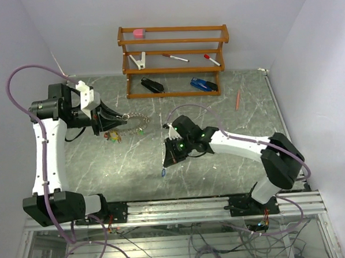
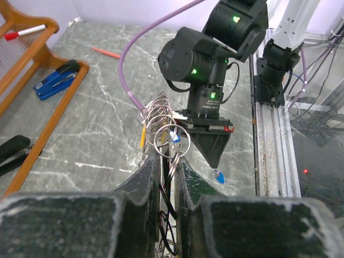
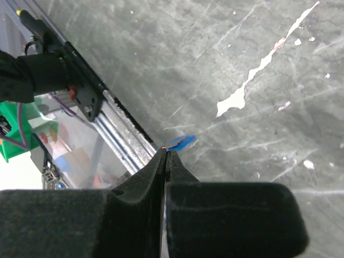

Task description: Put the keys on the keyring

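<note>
Broadly, the grey marbled table (image 1: 220,161) was spanned by both arms, their tools held at different heights above its middle. The left gripper (image 2: 165,166) was clamped, jaws nearly together, on the silvery coiled metal keyring (image 2: 161,121), which was held upright, clear of the table, its loops turned toward the other arm. The right gripper (image 3: 164,155) was pressed fully closed well below the ring and some way off from it. The small key with a blue oblong plastic tag (image 3: 181,142) appeared pinched at its tip, tag protruding. For threading, the key's hole would best be raised level with the ring's free end and approached slowly.
</note>
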You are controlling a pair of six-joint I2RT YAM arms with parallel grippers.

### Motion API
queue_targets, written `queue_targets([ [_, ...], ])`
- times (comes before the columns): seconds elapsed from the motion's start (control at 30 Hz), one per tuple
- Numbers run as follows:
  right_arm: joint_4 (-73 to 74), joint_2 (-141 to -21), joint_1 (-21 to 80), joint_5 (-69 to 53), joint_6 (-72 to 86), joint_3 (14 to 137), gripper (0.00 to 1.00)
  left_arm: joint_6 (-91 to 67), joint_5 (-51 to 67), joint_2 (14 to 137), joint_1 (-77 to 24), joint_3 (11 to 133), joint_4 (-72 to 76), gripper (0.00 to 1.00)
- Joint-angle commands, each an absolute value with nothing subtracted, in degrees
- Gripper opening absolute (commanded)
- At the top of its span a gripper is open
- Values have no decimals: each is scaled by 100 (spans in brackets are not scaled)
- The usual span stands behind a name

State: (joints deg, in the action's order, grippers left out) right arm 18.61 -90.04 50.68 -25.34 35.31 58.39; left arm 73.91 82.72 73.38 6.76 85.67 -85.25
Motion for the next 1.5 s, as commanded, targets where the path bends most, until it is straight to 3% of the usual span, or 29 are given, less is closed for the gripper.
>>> queue_targets([
  [0.0, 916, -9432, 5047, -2743, 3571, 5766, 0, 7537, 8436, 7458, 939, 8467, -8551, 7],
  [0.43, 1315, -10511, 4957, -2125, 3078, 6141, 0, 7323, 8482, 7294, 1107, 8516, -8552, 7],
  [0.6, 1625, -10488, 4916, -1769, 2915, 6352, 22, 7027, 8444, 7130, 1113, 8530, -8388, 7],
  [0.87, 2304, -9679, 4826, -1429, 2679, 6587, 46, 5446, 8480, 6853, 1110, 8123, -7013, 7],
  [1.1, 3533, -8050, 4753, 231, 1961, 7571, 38, 5020, 8408, 6778, 1108, 7913, -6844, 7],
  [1.27, 3458, -8078, 4744, -604, 1343, 9122, 31, 4988, 8607, 6810, 1070, 7550, -7011, 7],
  [1.47, 2810, -8803, 4938, -1577, 1130, 9660, 25, 6630, 8452, 7172, 797, 7528, -8528, 7],
])
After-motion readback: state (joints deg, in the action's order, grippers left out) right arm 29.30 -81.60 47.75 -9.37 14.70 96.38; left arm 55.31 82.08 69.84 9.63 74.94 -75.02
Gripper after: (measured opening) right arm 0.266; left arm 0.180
